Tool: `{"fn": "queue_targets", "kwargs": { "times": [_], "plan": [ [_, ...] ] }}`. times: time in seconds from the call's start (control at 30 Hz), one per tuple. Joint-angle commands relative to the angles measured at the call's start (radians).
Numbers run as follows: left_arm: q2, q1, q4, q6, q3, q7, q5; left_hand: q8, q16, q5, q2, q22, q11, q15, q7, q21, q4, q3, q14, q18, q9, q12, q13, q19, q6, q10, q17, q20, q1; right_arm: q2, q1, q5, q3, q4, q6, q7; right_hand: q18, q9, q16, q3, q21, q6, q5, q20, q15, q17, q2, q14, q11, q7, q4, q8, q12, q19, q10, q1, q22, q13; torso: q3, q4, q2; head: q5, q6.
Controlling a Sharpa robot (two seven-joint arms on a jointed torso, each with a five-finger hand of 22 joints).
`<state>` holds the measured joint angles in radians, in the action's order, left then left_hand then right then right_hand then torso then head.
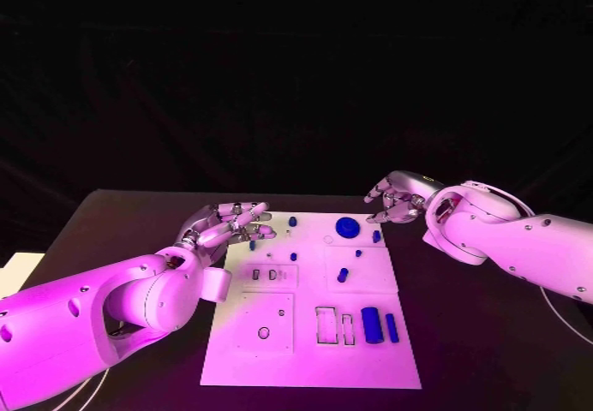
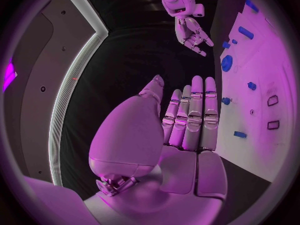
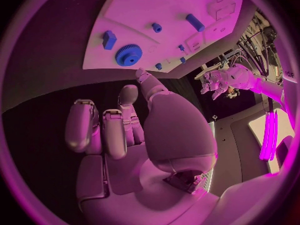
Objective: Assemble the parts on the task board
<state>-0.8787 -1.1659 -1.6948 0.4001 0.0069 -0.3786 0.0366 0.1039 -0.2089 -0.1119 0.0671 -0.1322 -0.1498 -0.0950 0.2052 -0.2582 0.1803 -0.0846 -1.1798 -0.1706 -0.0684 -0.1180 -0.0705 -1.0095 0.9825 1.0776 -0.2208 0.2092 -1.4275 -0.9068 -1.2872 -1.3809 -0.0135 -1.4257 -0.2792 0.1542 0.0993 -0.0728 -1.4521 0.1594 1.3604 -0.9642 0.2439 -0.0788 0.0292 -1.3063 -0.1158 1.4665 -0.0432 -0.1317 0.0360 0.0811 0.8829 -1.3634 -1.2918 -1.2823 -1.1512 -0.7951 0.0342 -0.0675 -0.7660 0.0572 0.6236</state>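
The white task board (image 1: 309, 342) lies in the middle of the black table. A blue gear (image 1: 347, 227) sits near its far edge, with small blue pegs (image 1: 343, 275) scattered around it. Two long blue bars (image 1: 371, 325) stand by the slots at the near right. My left hand (image 1: 229, 224) hovers over the board's far left corner, fingers straight and together, holding nothing (image 2: 187, 120). My right hand (image 1: 396, 199) hangs just beyond the far right corner, fingers loosely bent and apart, empty (image 3: 119, 125). The gear (image 3: 128, 55) lies just ahead of its fingertips.
Empty rectangular slots (image 1: 326, 324) and recessed panels (image 1: 268, 276) mark the board's near half. Bare black table (image 1: 482, 342) flanks the board on both sides. A pale object (image 1: 15, 265) sits at the table's far left edge.
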Motion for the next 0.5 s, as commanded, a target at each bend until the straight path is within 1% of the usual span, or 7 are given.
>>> {"fn": "queue_targets", "kwargs": {
  "times": [0.03,0.23,0.3,0.33,0.4,0.43,0.5],
  "plan": [
    [0.002,-0.001,0.004,-0.025,0.000,-0.007,0.004,-0.005,0.004,0.003,-0.005,0.001,-0.003,-0.004,0.003,0.004,-0.007,0.001,-0.002,-0.010,0.001,0.004,0.001,-0.004,-0.003,-0.004,-0.002,0.000,0.008,-0.016,0.003,0.034,0.001,-0.002,0.060,-0.016,-0.019,-0.001,-0.016,-0.023,0.012,0.004,0.005,-0.002,-0.005,-0.055,0.008,0.067,-0.007,-0.009,-0.009,0.009,0.119,-0.007,-0.007,-0.014,-0.018,-0.137,-0.0069,0.0074,0.003,-0.001,0.002],
    [0.002,0.000,0.009,-0.028,0.000,-0.008,0.004,-0.005,0.004,0.003,-0.005,0.001,-0.003,-0.004,0.003,0.004,-0.007,0.001,-0.002,-0.010,0.001,0.004,0.001,-0.004,-0.003,-0.004,-0.002,0.000,0.008,-0.034,0.021,0.019,0.002,0.007,0.040,-0.050,-0.020,0.000,-0.024,-0.039,0.018,0.008,0.006,-0.005,-0.007,-0.068,0.014,0.069,-0.010,-0.012,-0.013,0.013,0.164,-0.006,-0.005,-0.026,-0.026,-0.195,-0.0100,0.0108,0.003,0.002,0.001],
    [0.002,0.000,0.010,-0.028,0.000,-0.008,0.004,-0.005,0.004,0.003,-0.006,0.001,-0.003,-0.004,0.003,0.004,-0.007,0.001,-0.002,-0.010,0.001,0.004,0.001,-0.004,-0.003,-0.004,-0.002,0.000,0.008,-0.035,0.027,0.018,0.003,0.011,0.034,-0.057,-0.020,0.000,-0.025,-0.040,0.018,0.009,0.007,-0.005,-0.007,-0.070,0.016,0.069,-0.010,-0.012,-0.013,0.013,0.167,-0.006,-0.005,-0.028,-0.026,-0.199,-0.0089,0.0092,0.003,0.003,0.001],
    [0.002,0.000,0.011,-0.029,0.000,-0.008,0.004,-0.005,0.005,0.003,-0.006,0.001,-0.003,-0.004,0.003,0.004,-0.008,0.001,-0.002,-0.010,0.001,0.004,0.001,-0.004,-0.003,-0.004,-0.003,0.000,0.007,-0.036,0.032,0.017,0.003,0.013,0.030,-0.062,-0.020,0.000,-0.025,-0.040,0.018,0.009,0.007,-0.005,-0.007,-0.070,0.016,0.069,-0.010,-0.012,-0.013,0.013,0.167,-0.006,-0.005,-0.028,-0.026,-0.199,-0.0092,0.0094,0.003,0.003,0.001],
    [0.002,0.000,0.013,-0.029,0.000,-0.009,0.004,-0.005,0.005,0.003,-0.006,0.001,-0.003,-0.004,0.003,0.004,-0.008,0.001,-0.002,-0.010,0.001,0.004,0.001,-0.004,-0.003,-0.004,-0.003,0.000,0.007,-0.037,0.039,0.018,0.003,0.015,0.021,-0.072,-0.020,0.000,-0.025,-0.040,0.018,0.009,0.007,-0.005,-0.007,-0.070,0.016,0.069,-0.010,-0.012,-0.013,0.013,0.167,-0.006,-0.004,-0.029,-0.026,-0.199,-0.0073,0.0071,0.003,0.006,0.002],
    [0.002,0.000,0.013,-0.029,0.000,-0.009,0.004,-0.005,0.005,0.003,-0.006,0.001,-0.003,-0.004,0.003,0.004,-0.008,0.001,-0.002,-0.010,0.001,0.004,0.001,-0.004,-0.003,-0.004,-0.003,0.000,0.007,-0.037,0.042,0.019,0.003,0.016,0.017,-0.076,-0.020,0.000,-0.026,-0.041,0.019,0.009,0.007,-0.005,-0.008,-0.071,0.016,0.069,-0.010,-0.012,-0.014,0.013,0.167,-0.007,-0.003,-0.029,-0.028,-0.200,-0.0078,0.0070,0.003,0.006,0.003],
    [0.002,0.000,0.015,-0.029,0.000,-0.009,0.004,-0.005,0.005,0.003,-0.006,0.001,-0.003,-0.004,0.003,0.004,-0.008,0.001,-0.002,-0.010,0.001,0.004,0.001,-0.004,-0.003,-0.004,-0.003,0.000,0.007,-0.037,0.047,0.023,0.003,0.017,0.002,-0.088,-0.020,0.000,-0.026,-0.042,0.020,0.011,0.008,-0.006,-0.008,-0.072,0.017,0.069,-0.011,-0.013,-0.014,0.013,0.170,-0.007,-0.002,-0.031,-0.029,-0.204,-0.0072,0.0069,0.003,0.006,0.003]
  ]
}}
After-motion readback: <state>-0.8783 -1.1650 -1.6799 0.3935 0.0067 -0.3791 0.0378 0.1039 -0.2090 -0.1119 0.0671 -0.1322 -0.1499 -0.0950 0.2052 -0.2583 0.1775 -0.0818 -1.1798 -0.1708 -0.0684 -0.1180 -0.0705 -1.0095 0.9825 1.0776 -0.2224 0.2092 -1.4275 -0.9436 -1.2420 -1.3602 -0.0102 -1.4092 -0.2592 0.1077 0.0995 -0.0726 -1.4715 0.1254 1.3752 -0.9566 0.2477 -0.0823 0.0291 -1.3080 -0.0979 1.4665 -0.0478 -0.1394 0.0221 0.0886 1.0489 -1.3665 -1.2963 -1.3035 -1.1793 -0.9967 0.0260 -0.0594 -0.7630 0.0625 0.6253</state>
